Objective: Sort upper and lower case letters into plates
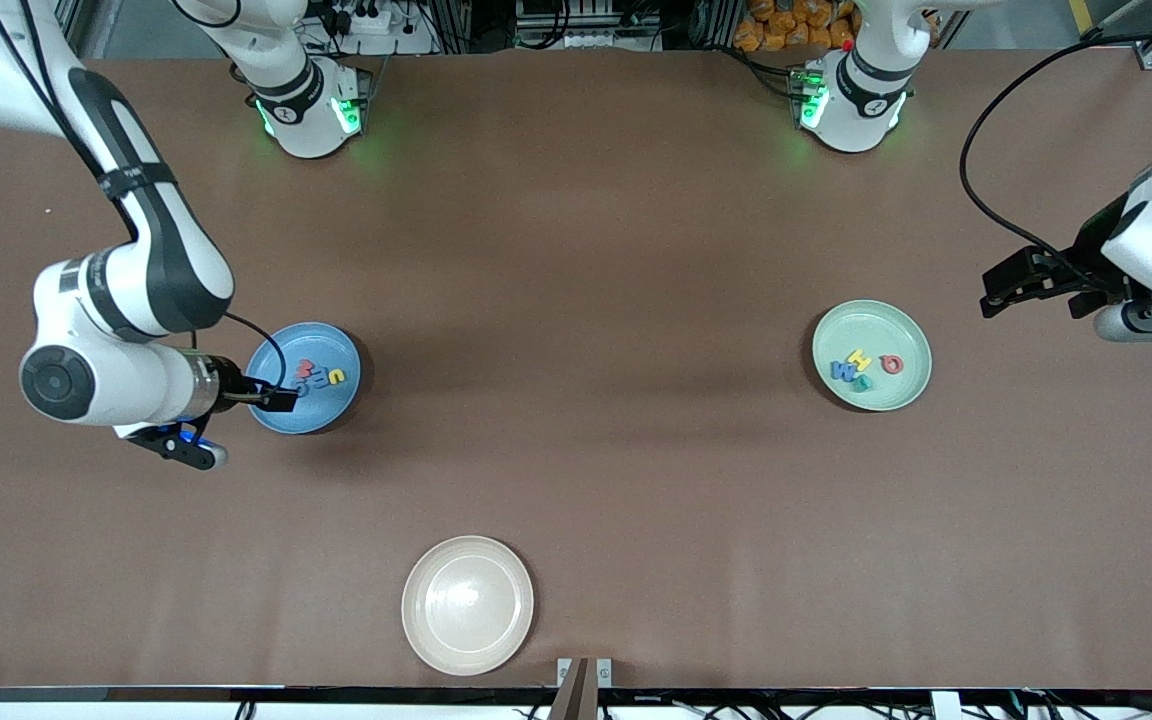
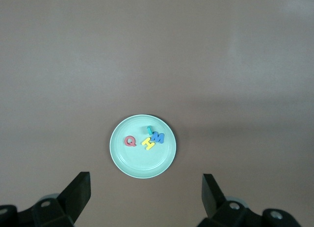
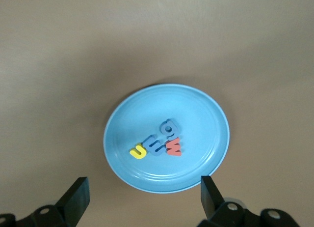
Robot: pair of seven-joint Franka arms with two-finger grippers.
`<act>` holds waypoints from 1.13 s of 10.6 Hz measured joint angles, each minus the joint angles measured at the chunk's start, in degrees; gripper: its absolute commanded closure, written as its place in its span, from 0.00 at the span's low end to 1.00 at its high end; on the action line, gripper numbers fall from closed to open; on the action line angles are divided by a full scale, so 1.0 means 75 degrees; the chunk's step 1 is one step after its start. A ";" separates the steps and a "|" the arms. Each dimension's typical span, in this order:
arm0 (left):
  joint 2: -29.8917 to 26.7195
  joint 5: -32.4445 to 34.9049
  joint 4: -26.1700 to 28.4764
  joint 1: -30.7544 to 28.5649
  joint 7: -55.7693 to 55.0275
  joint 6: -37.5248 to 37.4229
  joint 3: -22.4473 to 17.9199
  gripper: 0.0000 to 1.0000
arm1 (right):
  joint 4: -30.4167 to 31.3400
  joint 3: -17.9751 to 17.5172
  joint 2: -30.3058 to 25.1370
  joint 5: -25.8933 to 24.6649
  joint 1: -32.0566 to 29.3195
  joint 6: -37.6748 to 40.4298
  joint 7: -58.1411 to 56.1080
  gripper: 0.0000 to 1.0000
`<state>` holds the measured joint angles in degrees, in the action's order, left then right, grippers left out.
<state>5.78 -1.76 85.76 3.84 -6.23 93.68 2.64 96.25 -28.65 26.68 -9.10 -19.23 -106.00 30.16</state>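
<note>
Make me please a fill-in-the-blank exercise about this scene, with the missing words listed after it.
1. The red Q lies in the ____ plate.
2. The blue plate holds ____ letters.
3. The cream plate holds ____ letters.
4. The right gripper hangs open over the ____ plate, while the left gripper waits open near the left arm's end of the table.

Missing words: green; four; no; blue

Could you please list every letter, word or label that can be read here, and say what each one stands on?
"Q", "H", "M", "1": red, yellow, blue and teal toy letters in the pale mint green plate.
"u", "w": yellow and red toy letters in the blue plate; its two blue ones are unclear.
Arm markings: too small.
</note>
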 measured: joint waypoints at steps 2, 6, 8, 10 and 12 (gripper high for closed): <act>-0.0048 0.0052 -0.0003 0.0000 0.0000 0.0000 0.0120 0.00 | -0.0261 0.0283 -0.0545 0.0000 0.0141 0.0338 -0.0582 0.00; -0.0086 0.0653 -0.0009 0.0136 0.0000 0.0000 0.0237 0.00 | -0.1285 0.0824 -0.1593 0.0004 0.0473 0.1608 -0.0783 0.00; -0.0093 0.0655 -0.0010 0.0104 0.0000 0.0000 0.0238 0.00 | -0.1689 0.1128 -0.1961 0.0009 0.0865 0.1891 -0.0799 0.00; -0.0100 0.0655 -0.0010 -0.0047 0.0000 -0.0002 0.0229 0.00 | -0.1778 0.1433 -0.2256 0.0076 0.1242 0.2031 -0.0903 0.00; -0.0105 0.0655 -0.0008 -0.0292 0.0000 -0.0063 0.0301 0.00 | -0.1787 0.2523 -0.2499 0.0488 0.1910 0.2316 -0.1335 0.00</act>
<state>4.99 3.15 85.69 1.65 -6.23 93.21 4.90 82.85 -9.73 7.94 -5.44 -4.90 -88.63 20.15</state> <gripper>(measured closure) 0.000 0.000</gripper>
